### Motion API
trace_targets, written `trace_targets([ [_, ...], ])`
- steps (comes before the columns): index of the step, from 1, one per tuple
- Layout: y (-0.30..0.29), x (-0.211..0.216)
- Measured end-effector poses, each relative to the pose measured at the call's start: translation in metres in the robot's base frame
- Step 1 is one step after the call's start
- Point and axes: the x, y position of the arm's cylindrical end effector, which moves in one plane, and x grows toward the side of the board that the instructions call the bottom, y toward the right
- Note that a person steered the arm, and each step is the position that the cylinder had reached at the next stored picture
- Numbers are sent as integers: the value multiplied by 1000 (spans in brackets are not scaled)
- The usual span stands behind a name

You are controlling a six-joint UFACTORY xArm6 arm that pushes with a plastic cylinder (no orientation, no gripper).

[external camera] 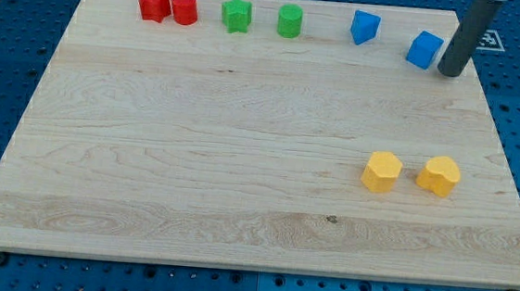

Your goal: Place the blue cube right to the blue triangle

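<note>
My tip (450, 73) rests on the desk (194, 159) near its top right corner, touching or just beside the right face of the blue cube (425, 50). There is no gripper on this rod, so nothing is clasped or let go; the tip can only push. The cube lies immediately to the view's left of my tip and slightly toward the view's top. Further left of the tip, past the cube, sits the blue triangle (364, 27), near the cube but apart from it, with bare wood between them.

Judging by this layout, the cube already lies on the triangle's right side, a little lower in the view. With the tip on the cube's right face, a push from here would send the cube leftward, closing the gap and tidying the pair; the task looks nearly complete.

Well to the left of my tip, along the top edge, stand the green cylinder (290, 21), the green star-shaped block (237, 14), the red cylinder (184, 8) and the red star-shaped block (153, 4). Toward the view's bottom from the tip lie two yellow blocks (382, 171) (439, 175), their shapes hard to name. None of these stands between the cube and the triangle.
</note>
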Motion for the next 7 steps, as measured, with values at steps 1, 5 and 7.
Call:
trace_targets([
  [1, -7, -3],
  [5, -47, -2],
  [7, -50, -8],
])
